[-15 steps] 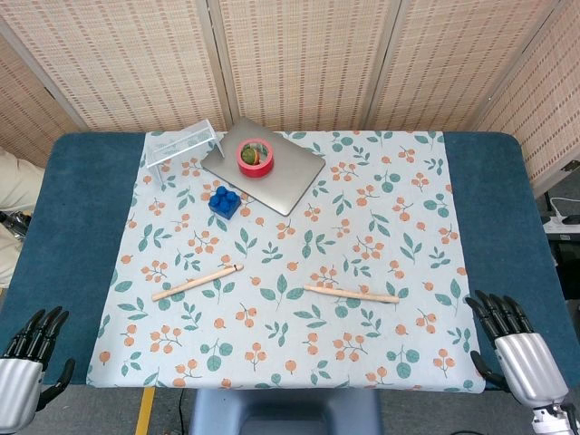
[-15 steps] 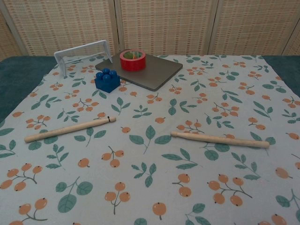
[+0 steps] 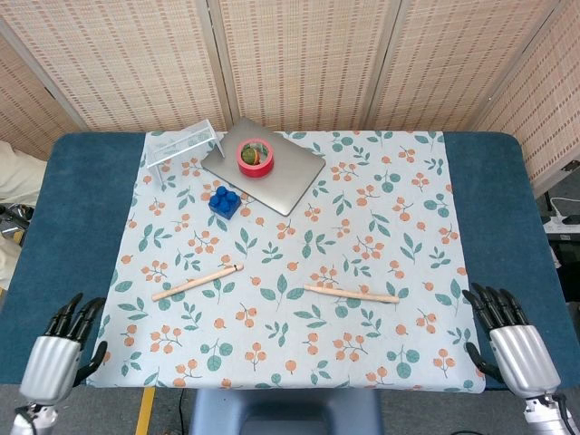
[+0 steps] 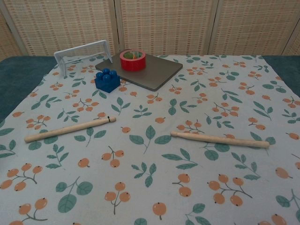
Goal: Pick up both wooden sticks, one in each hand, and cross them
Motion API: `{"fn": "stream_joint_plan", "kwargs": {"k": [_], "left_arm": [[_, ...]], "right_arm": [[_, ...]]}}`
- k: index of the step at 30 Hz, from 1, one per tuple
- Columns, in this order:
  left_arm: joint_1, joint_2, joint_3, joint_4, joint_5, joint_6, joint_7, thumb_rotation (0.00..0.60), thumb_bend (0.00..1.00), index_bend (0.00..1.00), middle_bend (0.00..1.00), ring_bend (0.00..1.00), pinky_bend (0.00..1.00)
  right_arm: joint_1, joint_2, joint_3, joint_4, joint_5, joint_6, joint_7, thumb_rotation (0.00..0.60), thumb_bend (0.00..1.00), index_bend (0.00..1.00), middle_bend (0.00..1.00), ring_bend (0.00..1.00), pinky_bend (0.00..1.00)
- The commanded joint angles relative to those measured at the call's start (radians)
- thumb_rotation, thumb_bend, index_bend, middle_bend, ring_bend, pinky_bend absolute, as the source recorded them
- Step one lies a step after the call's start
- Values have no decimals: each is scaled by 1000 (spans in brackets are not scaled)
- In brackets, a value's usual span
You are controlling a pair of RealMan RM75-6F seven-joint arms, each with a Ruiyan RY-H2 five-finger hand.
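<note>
Nearest the camera, at the table's front edge: left hand [image 3: 56, 358] at the near left corner, empty, dark fingers spread and pointing forward, now further in toward the cloth than half a second ago, when it sat lower and nearer the frame's corner. Right hand [image 3: 513, 349] at the near right corner, also empty with fingers apart, barely shifted. Neither hand visible in the chest view, so exact finger spacing hard to confirm. Further in, on the flowered cloth [image 3: 408, 227]: left stick [image 3: 197, 282] lying flat and slanting up to the right, and right stick [image 3: 351, 293] lying flat, nearly level; the two well apart, unmoved, neither touched. Beyond them, a blue toy block [image 3: 225, 200], then a grey slab [image 3: 290, 177] carrying a red tape roll [image 3: 255, 157], with a small clear rack [image 3: 184, 143] beside it at the far left. Likely meaning: reach just beginning, led by the left side, both pick-ups and the crossing yet to come.
</note>
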Motion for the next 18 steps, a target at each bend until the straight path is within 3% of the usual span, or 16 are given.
{"fn": "stream_joint_plan", "kwargs": {"k": [1, 10, 18], "left_arm": [[-94, -151, -54, 60, -36, -116, 106, 600, 392, 212, 272, 110, 156], [-197, -378, -93, 198, -79, -234, 284, 600, 366, 218, 302, 133, 116], [-258, -471, -134, 293, -169, -313, 362, 600, 364, 232, 301, 141, 115]], "right_arm": [[35, -27, 43, -47, 21, -21, -88, 600, 322, 0, 0, 0, 0], [93, -37, 79, -88, 92, -104, -150, 600, 322, 0, 0, 0, 0], [121, -36, 91, -59, 154, -148, -149, 600, 321, 0, 0, 0, 0]]}}
